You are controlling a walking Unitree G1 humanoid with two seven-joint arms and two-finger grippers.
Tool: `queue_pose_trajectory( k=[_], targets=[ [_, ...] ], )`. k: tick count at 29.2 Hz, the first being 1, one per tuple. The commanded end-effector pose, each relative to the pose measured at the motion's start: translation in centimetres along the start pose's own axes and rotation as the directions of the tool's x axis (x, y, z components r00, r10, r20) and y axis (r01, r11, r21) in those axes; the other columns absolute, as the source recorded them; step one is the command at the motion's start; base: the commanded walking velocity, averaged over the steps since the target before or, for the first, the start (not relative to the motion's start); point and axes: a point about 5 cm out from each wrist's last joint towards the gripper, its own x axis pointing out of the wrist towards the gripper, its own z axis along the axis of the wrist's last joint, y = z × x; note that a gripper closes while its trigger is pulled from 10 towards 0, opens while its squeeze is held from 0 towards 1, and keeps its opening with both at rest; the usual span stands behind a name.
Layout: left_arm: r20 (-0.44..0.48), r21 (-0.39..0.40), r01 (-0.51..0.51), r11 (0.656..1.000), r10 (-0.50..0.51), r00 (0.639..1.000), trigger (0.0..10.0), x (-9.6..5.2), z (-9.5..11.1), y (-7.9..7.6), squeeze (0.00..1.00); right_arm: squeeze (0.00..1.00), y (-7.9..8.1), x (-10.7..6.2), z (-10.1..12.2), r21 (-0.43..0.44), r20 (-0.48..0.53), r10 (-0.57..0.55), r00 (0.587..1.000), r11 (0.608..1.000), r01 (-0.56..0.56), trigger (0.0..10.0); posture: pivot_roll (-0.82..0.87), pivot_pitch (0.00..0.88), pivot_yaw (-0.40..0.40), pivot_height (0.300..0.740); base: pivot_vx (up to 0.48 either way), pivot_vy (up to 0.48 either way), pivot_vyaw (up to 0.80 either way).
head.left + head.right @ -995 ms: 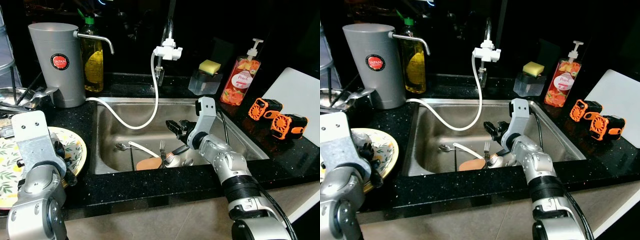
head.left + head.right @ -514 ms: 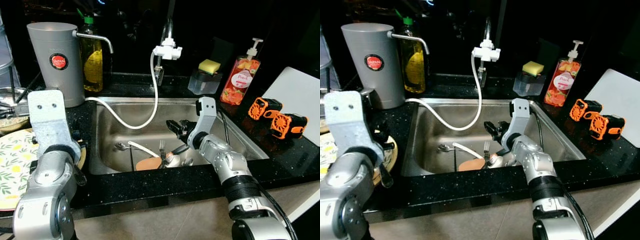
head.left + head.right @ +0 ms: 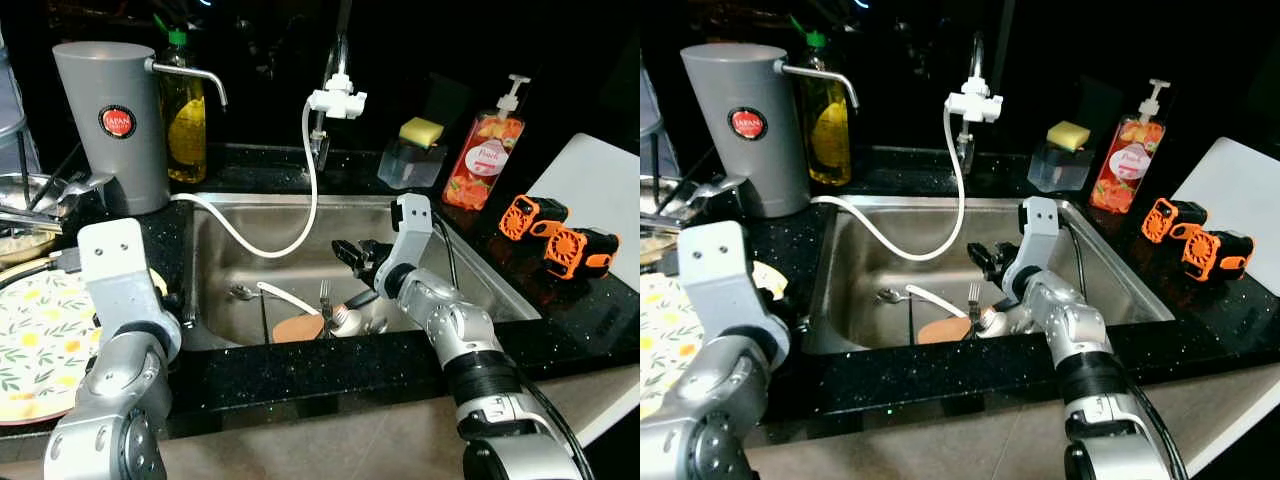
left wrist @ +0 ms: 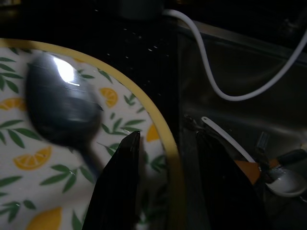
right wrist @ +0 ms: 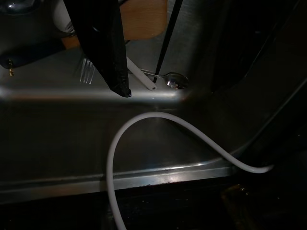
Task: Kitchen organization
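Left gripper (image 4: pixel 163 187): black fingers (image 4: pixel 117 184) parted with nothing between them, poised over the yellow rim of the lemon-patterned plate (image 4: pixel 158 127) on the black counter (image 3: pixel 300 365) beside the sink (image 3: pixel 215 250); a blurred metal spoon (image 4: pixel 60 98) lies on the plate. Right gripper (image 3: pixel 352 254): hanging inside the sink above a fork (image 3: pixel 324 294), a white-handled utensil (image 3: pixel 285 296) and a brown spatula (image 3: pixel 296 327); its fingers are apart.
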Motion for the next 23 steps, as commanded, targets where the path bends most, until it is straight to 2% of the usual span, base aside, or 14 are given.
queue_pose_trajectory(
  k=[1, 7, 14, 17, 18, 20, 22, 23],
  targets=[
    [-0.055, -0.014, 0.001, 1.0, -0.002, 0.998, 10.0, -0.2, -0.9, -0.1, 0.0, 0.0, -0.5, -0.2, -0.1, -0.002, -0.008, -0.014, 1.0, 1.0, 0.014, 10.0, 0.26, 0.097, -0.123, 0.74, 0.0, 0.0, 0.0],
    [-0.041, -0.005, -0.038, 0.999, 0.038, 0.998, 10.0, -0.2, -0.7, 0.6, 0.0, 0.0, -0.4, -0.2, -0.1, 0.001, -0.009, -0.011, 1.0, 1.0, 0.011, 10.0, 0.26, 0.098, -0.124, 0.74, 0.0, 0.0, 0.0],
    [0.051, 0.059, -0.095, 0.994, 0.092, 0.994, 10.0, 0.0, 0.8, 2.1, 0.0, 0.0, -0.4, -0.1, -0.2, 0.004, -0.008, -0.008, 1.0, 1.0, 0.008, 10.0, 0.27, 0.096, -0.129, 0.74, 0.0, 0.0, 0.0],
    [0.098, 0.073, -0.1, 0.992, 0.092, 0.991, 10.0, 0.2, 1.6, 2.3, 0.0, 0.0, -0.4, -0.1, -0.2, 0.003, -0.009, -0.008, 1.0, 1.0, 0.008, 10.0, 0.27, 0.095, -0.131, 0.74, 0.0, 0.0, 0.0],
    [0.128, 0.088, -0.08, 0.993, 0.069, 0.989, 10.0, 0.1, 2.2, 2.0, 0.0, 0.0, -0.4, -0.1, -0.2, 0.002, -0.009, -0.007, 1.0, 1.0, 0.007, 10.0, 0.27, 0.095, -0.131, 0.74, 0.0, 0.0, 0.0],
    [0.196, 0.181, 0.001, 0.984, -0.037, 0.98, 10.0, -0.2, 3.3, 0.4, 0.0, 0.0, -0.4, 0.0, -0.2, -0.001, -0.01, -0.006, 1.0, 1.0, 0.006, 10.0, 0.27, 0.095, -0.133, 0.74, 0.0, 0.0, 0.0],
    [0.205, 0.252, 0.058, 0.966, -0.112, 0.972, 10.0, -0.6, 3.4, -0.6, 0.0, 0.0, -0.3, 0.0, -0.1, -0.004, -0.01, -0.004, 1.0, 1.0, 0.004, 10.0, 0.27, 0.095, -0.133, 0.74, 0.0, 0.0, 0.0],
    [0.203, 0.259, 0.063, 0.964, -0.118, 0.972, 10.0, -0.6, 3.3, -0.7, 0.0, 0.0, -0.3, 0.0, -0.1, -0.005, -0.01, -0.003, 1.0, 1.0, 0.003, 10.0, 0.27, 0.095, -0.133, 0.74, 0.0, 0.0, 0.0]
  ],
)
